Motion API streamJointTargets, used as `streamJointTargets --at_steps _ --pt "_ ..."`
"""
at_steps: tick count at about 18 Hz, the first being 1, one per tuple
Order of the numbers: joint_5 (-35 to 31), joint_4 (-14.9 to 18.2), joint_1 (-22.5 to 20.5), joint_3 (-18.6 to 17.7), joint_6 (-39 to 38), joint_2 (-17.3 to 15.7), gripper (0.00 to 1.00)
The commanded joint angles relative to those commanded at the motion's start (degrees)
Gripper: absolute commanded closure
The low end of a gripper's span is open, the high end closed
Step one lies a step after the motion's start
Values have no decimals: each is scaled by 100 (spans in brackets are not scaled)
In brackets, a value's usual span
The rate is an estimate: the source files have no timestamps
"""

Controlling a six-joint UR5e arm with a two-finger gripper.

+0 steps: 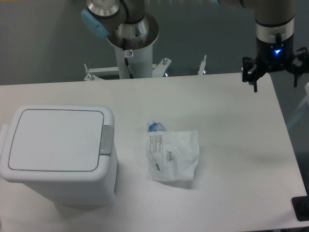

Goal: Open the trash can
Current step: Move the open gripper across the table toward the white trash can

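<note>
The trash can [58, 154] is a large white boxy bin at the left of the table, lid flat and closed, with a small grey push tab [106, 140] on its right edge. My gripper [275, 79] hangs at the far right above the table's back right corner, far from the bin. Its two dark fingers [254, 81] are spread wide apart with nothing between them.
A white plastic bag [172, 155] with a printed label lies mid-table, a blue-capped bottle [155, 127] poking out at its top left. The arm's white base column [133, 53] stands behind the table's back edge. A dark object [301, 209] sits at the front right corner.
</note>
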State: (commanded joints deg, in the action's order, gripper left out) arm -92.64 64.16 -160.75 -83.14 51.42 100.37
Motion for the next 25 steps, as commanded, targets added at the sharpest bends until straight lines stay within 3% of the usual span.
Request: streamJointTargets --at_steps 7,11,14,17,25 --pt "70 -26 88 -105 -131 -62 0" --pt "536 -44 132 -167 -1070 -9 0" --pt "798 -281 272 -211 -1362 79 0" --pt "1344 -264 299 -290 -1747 79 0" --pt "1362 -272 887 -316 -3785 -44 0"
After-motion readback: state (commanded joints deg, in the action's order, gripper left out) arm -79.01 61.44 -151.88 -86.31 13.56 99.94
